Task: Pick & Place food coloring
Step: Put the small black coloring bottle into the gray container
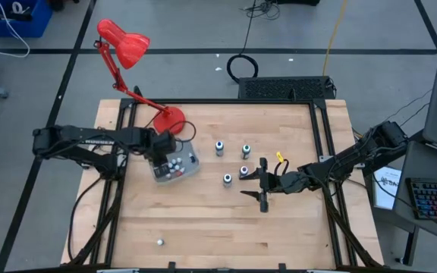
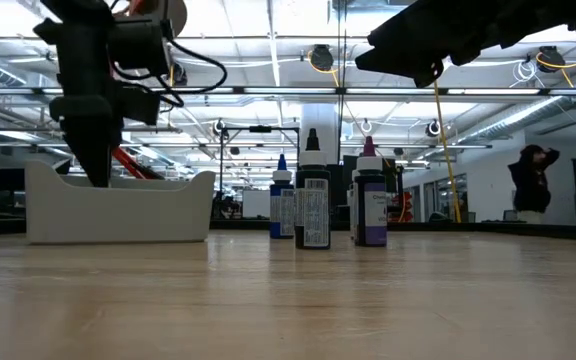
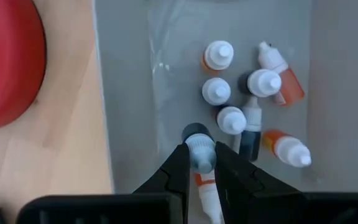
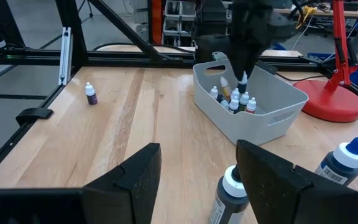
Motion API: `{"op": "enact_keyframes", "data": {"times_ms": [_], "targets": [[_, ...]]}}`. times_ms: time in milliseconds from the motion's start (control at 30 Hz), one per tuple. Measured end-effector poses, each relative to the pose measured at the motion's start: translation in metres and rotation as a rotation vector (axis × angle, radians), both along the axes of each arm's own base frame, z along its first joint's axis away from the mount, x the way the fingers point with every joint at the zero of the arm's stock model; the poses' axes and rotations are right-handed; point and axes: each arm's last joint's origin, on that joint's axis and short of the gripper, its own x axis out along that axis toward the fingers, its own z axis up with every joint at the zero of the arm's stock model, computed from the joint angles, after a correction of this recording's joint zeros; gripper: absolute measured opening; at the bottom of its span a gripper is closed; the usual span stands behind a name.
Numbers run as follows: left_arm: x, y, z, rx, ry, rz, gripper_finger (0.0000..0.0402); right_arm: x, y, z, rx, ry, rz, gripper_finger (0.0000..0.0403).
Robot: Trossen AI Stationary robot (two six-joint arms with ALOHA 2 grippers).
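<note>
Bottles of food coloring, some in a grey tray, some standing on the bench.

From above, your left hand (image 1: 167, 149) sits over the tray (image 1: 190, 168) beside the red lamp (image 1: 125, 45); your right hand (image 1: 258, 184) hangs spread wide next to four upright bottles (image 1: 220, 147), and one stray bottle (image 1: 159, 243) stands near the front edge. At bench level, three dark bottles (image 2: 313, 207) stand right of the tray (image 2: 118, 210). Your left wrist view shows the fingers (image 3: 178, 174) clenched on a white-capped bottle (image 3: 199, 149) among other white-capped ones (image 3: 219, 55). Your right wrist view shows open, empty fingers (image 4: 138, 171) short of a bottle (image 4: 229, 193), not touching it.
</note>
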Motion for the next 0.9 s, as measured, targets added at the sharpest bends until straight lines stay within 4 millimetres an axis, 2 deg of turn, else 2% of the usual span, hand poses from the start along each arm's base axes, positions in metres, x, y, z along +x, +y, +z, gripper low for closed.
{"op": "enact_keyframes", "data": {"times_ms": [400, 667, 900], "targets": [[-0.004, 0.011, -0.014, -0.06, -0.047, 0.02, 0.0053, 0.0, 0.0, 0.0, -0.001, 0.0, 0.0, 0.0196], [-0.008, 0.013, -0.034, -0.104, -0.11, 0.023, 0.0053, 0.0, 0.0, 0.0, -0.001, 0.0, 0.0, 0.0196], [-0.009, 0.014, -0.035, -0.115, -0.109, 0.039, 0.0053, 0.0, 0.0, 0.0, -0.004, 0.0, 0.001, 0.0196]]}}
